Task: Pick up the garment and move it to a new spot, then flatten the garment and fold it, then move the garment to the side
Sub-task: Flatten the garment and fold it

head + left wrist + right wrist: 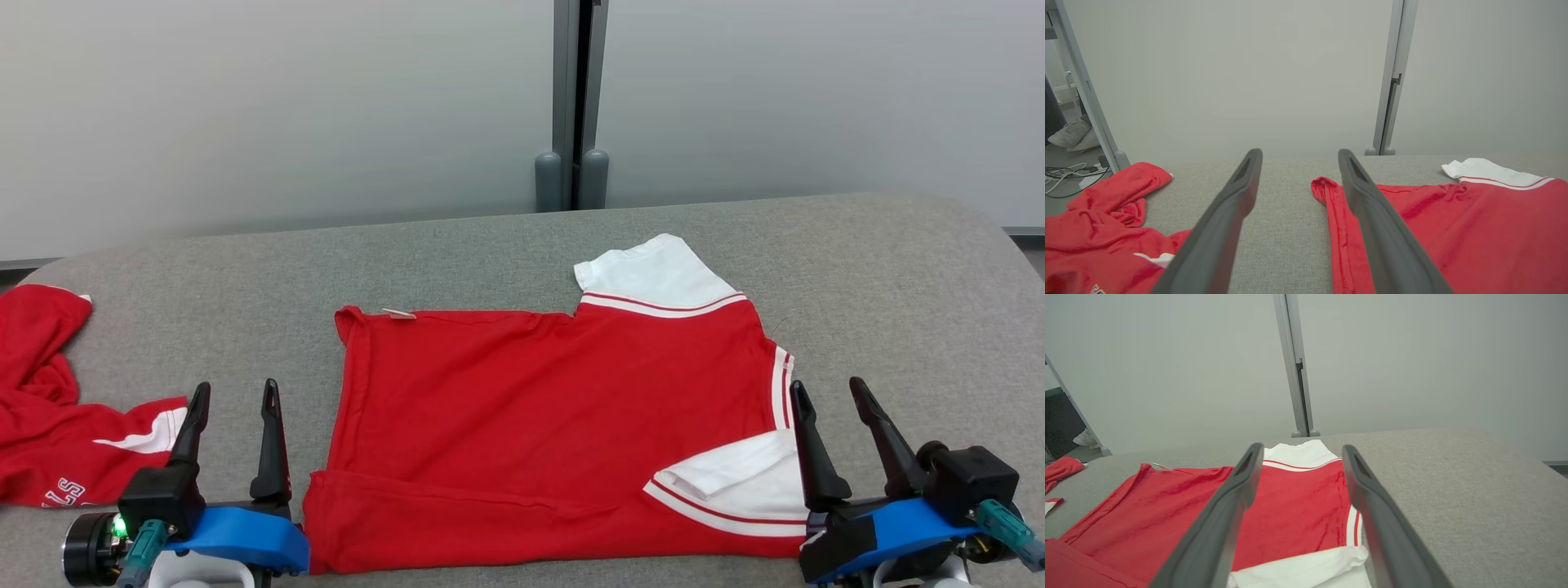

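Note:
The garment [539, 425] is a red shirt with white, red-striped sleeves, lying flat on the grey table [882, 278]; its near hem is folded over. It also shows as the red shirt [1474, 228] in the left wrist view and as the red shirt [1290, 506] in the right wrist view. My left gripper [234, 390] stands open just left of the shirt's near-left corner, holding nothing. My right gripper [829, 389] stands open at the shirt's near-right edge, beside the folded white sleeve [743, 474], with nothing between its fingers.
A second red garment [57, 416] with white lettering lies crumpled at the table's left edge; it is the crumpled red garment [1102, 228] in the left wrist view. Pale wall panels with a grey post [575, 106] stand behind the table. Cables [1069, 173] lie on the floor at left.

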